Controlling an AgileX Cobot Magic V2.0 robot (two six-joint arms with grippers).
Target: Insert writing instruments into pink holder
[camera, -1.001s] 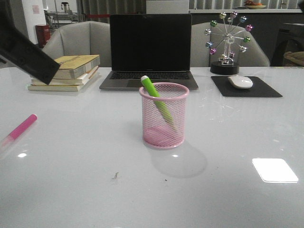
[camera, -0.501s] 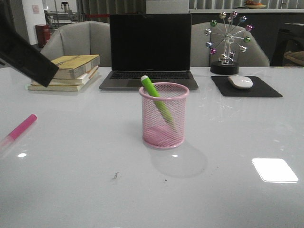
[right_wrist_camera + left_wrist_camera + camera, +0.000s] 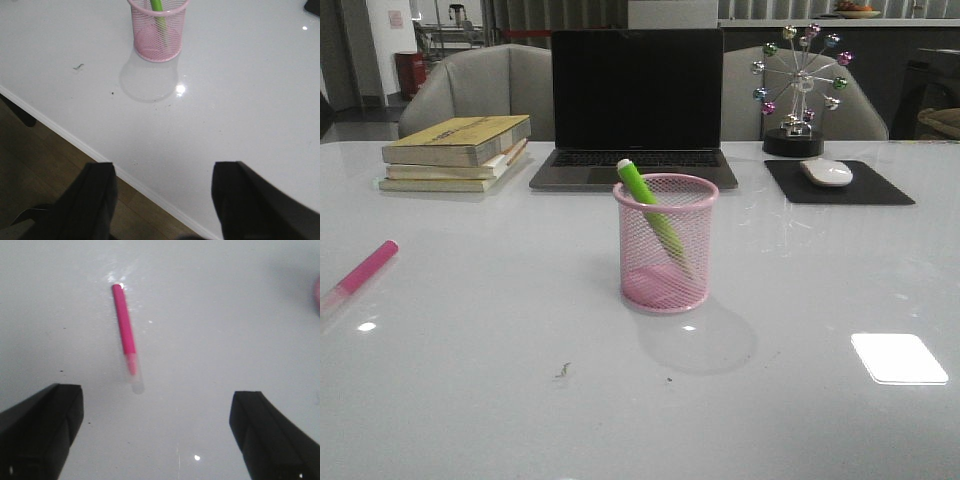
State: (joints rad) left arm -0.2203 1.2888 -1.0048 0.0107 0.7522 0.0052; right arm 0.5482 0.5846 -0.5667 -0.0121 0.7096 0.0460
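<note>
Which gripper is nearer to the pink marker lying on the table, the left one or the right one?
Left. The left gripper hangs open above the pink marker. The right gripper is open at the table's near edge, facing the pink holder.

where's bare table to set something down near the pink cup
Bare: table in front of the pink holder, and between it and the pink marker. Also right of it, before the mouse pad. Crowded: the back row, books, laptop.

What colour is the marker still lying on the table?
Pink, with a clear or whitish cap end; the marker shows best in the left wrist view.
</note>
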